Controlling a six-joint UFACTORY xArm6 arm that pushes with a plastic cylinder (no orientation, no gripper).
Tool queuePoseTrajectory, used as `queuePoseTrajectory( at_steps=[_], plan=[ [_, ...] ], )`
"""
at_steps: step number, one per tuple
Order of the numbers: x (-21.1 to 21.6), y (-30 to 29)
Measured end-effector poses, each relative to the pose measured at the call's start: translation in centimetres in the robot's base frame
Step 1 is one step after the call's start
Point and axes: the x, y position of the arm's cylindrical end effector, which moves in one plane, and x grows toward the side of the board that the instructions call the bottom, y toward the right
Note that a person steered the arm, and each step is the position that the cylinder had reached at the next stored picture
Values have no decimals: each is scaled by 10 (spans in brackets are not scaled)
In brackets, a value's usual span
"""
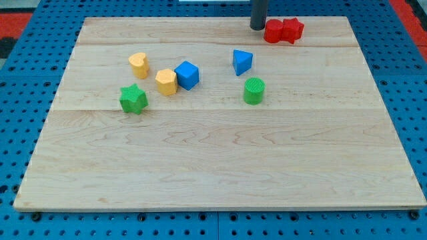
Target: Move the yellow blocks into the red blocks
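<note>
Green star block [133, 99] lies far from my tip [257, 27], the tool, a bare rod gripping nothing, touching the red cylinder [273, 31].

Bright, even light, sharp focus throughout; blocks cast only faint soft shadows on the wooden board [220, 167].
</note>
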Motion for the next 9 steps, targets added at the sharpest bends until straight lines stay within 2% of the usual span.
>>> queuePoseTrajectory(
  at_steps=[1, 2, 3, 4, 5, 6, 7, 9],
  plan=[
    [5, -86],
    [35, -175],
    [86, -261],
    [126, -265],
    [127, -186],
    [103, -127],
    [63, -124],
    [50, -11]
  ],
)
